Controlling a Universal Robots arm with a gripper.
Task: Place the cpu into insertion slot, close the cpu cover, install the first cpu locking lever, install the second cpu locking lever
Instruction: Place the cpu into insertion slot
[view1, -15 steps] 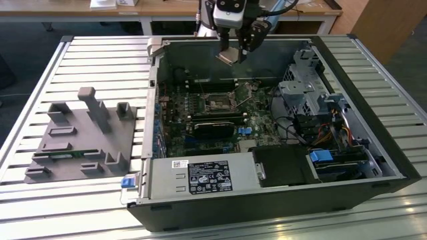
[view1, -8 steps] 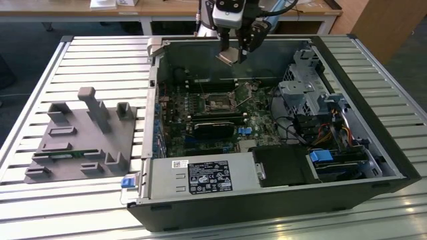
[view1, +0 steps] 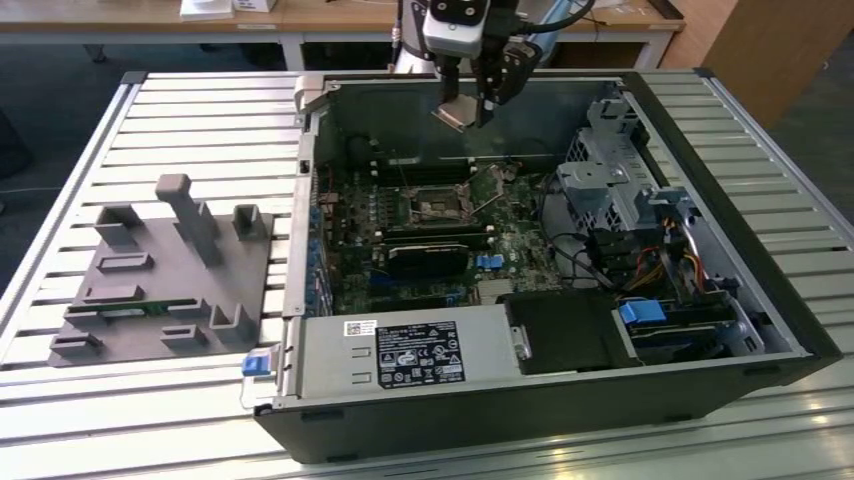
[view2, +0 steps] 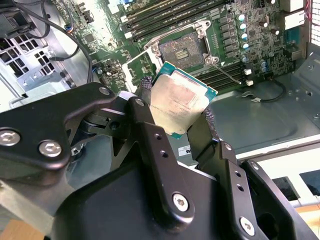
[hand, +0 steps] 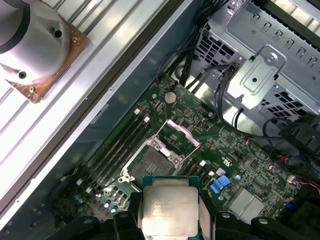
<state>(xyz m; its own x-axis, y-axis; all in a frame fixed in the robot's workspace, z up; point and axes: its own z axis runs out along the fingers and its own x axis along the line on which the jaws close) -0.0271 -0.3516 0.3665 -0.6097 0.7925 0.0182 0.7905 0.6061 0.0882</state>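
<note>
Black fingers (view2: 146, 117) are clamping the cpu (view2: 182, 100) by two opposite edges, one on each side, and its pale metal top is facing both wrist cameras. The chip is sitting tilted between them, with its green border showing along the free edges. In the first wrist view the same cpu (hand: 170, 210) is sitting square between the finger pads (hand: 207, 216).

In the exterior view the gripper (view1: 474, 105) is pointing down into the open computer case (view1: 534, 420), and the arm (view1: 461, 25) is reaching in from over the case's far wall. The cpu (view1: 457, 113) is hanging in the air above the green board, touching nothing but the fingers.

Below it, well apart from the chip, the insertion slot (view2: 181, 46) is lying open, showing its brownish pin field inside a metal frame. In the first wrist view the slot (hand: 149, 162) is sitting just beyond the chip's edge, and the cpu cover (hand: 183, 133) is standing swung up on the slot's far side. Long black memory slots (view2: 165, 15) are running alongside the slot.

Farther off, a grey metal drive cage (hand: 270, 75) is filling one end of the case. The case is resting on a slatted metal table (view1: 200, 120), and a grey fixture block (view1: 160, 270) is sitting on the table toward the exterior view's left.
</note>
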